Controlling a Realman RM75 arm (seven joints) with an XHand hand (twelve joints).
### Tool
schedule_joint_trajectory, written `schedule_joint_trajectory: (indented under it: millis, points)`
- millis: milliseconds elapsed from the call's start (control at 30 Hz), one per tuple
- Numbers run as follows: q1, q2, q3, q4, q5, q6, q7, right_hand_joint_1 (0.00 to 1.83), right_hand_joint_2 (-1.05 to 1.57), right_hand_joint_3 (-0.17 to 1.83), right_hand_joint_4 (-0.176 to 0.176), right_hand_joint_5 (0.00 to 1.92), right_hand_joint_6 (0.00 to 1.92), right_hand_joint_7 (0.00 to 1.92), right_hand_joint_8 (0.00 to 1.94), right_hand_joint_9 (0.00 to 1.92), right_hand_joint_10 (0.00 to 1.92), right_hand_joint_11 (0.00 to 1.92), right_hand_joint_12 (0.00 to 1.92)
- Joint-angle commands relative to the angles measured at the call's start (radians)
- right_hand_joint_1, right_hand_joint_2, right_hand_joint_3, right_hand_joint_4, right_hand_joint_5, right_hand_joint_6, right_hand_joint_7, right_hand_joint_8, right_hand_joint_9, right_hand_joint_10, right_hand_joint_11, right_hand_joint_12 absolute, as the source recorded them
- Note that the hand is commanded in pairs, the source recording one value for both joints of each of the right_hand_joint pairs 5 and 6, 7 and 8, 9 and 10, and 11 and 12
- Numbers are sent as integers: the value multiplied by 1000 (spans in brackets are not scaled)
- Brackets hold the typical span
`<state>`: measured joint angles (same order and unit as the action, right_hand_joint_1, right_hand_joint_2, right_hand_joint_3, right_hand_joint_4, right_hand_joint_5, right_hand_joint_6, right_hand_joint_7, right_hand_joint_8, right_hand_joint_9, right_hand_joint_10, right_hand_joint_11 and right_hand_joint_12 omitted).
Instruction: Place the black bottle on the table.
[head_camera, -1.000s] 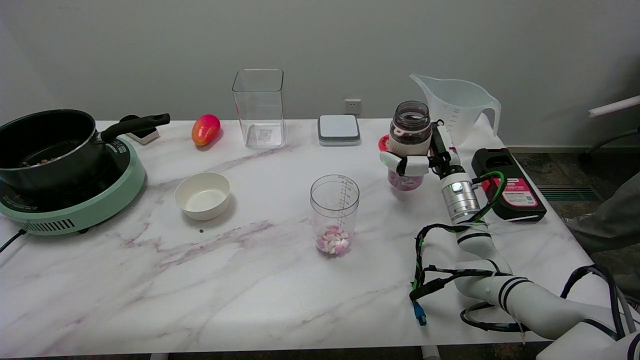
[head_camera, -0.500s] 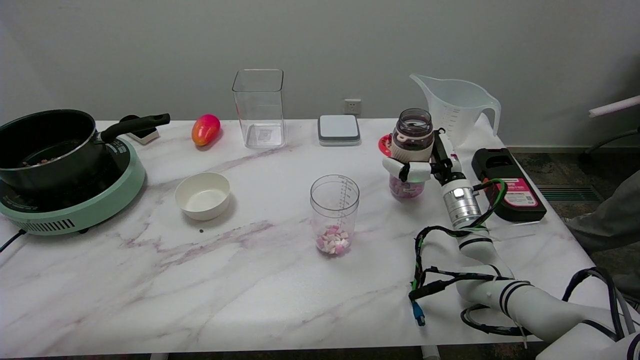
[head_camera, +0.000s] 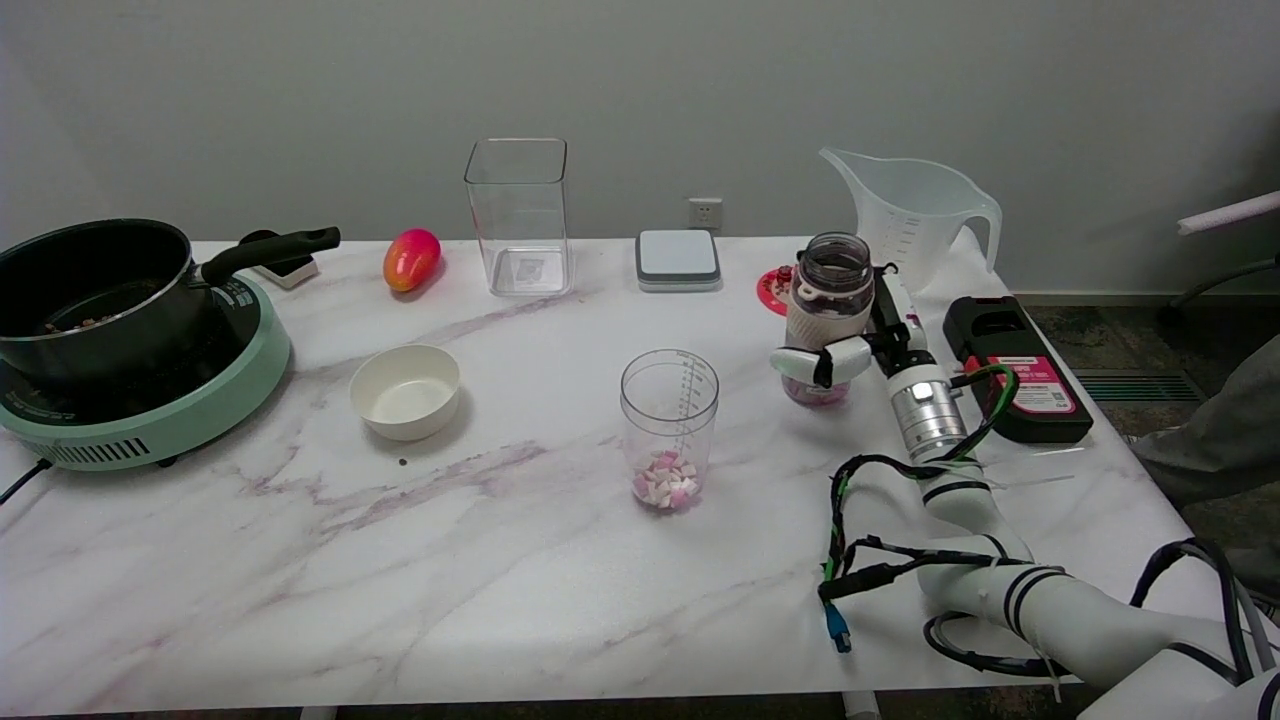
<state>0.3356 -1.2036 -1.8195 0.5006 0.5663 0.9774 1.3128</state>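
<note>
— What are your fingers (head_camera: 835, 360) doing?

— They are wrapped round the middle of the bottle (head_camera: 828, 312). Your right hand (head_camera: 858, 345) grips it from its right side, and the bottle stands upright with its open mouth on top.

— Where is the bottle, then?

— Over the right part of the desk (head_camera: 500, 560), in front of the big clear jug (head_camera: 915, 215). Its pink base looks to be on the desk or just above it; from this angle I cannot tell whether it touches.

— What sits close to your hand?

— A small red disc (head_camera: 772, 290) lies flat just behind and to the left of the bottle. To the right of your wrist a black box with a pink label (head_camera: 1015, 370) lies on the desk. To the left, a clear measuring cup (head_camera: 669, 425) stands upright with pink and white bits at its bottom, apart from the bottle.

— And farther off?

— A grey-topped square scale (head_camera: 678, 258) and a tall clear square container (head_camera: 518, 215) stand along the back edge. A red and yellow fruit (head_camera: 411, 258) lies left of the container. A white bowl (head_camera: 405, 390) sits left of the cup, and at the far left a dark pot (head_camera: 95, 295) rests on a green cooker (head_camera: 190, 400).
</note>
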Motion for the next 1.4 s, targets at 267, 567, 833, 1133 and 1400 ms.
schedule_joint_trajectory:
  millis: [267,567,833,1133,1400]
  points:
    - [-38,39,2,55,-7,1,32,1351,-456,904,0,418,418,991,991,924,924,733,733]
    - [-105,127,8,183,-19,-38,30,1343,-659,1071,0,353,353,845,845,725,725,701,701]
    - [-200,145,121,239,-8,-38,30,1336,-751,1150,0,407,407,746,746,689,689,682,682]
    - [-281,142,230,264,-8,-26,30,1331,-768,1169,0,400,400,723,723,670,670,661,661]
    - [-367,130,428,322,24,79,29,1333,-760,1136,0,428,428,679,679,663,663,610,610]
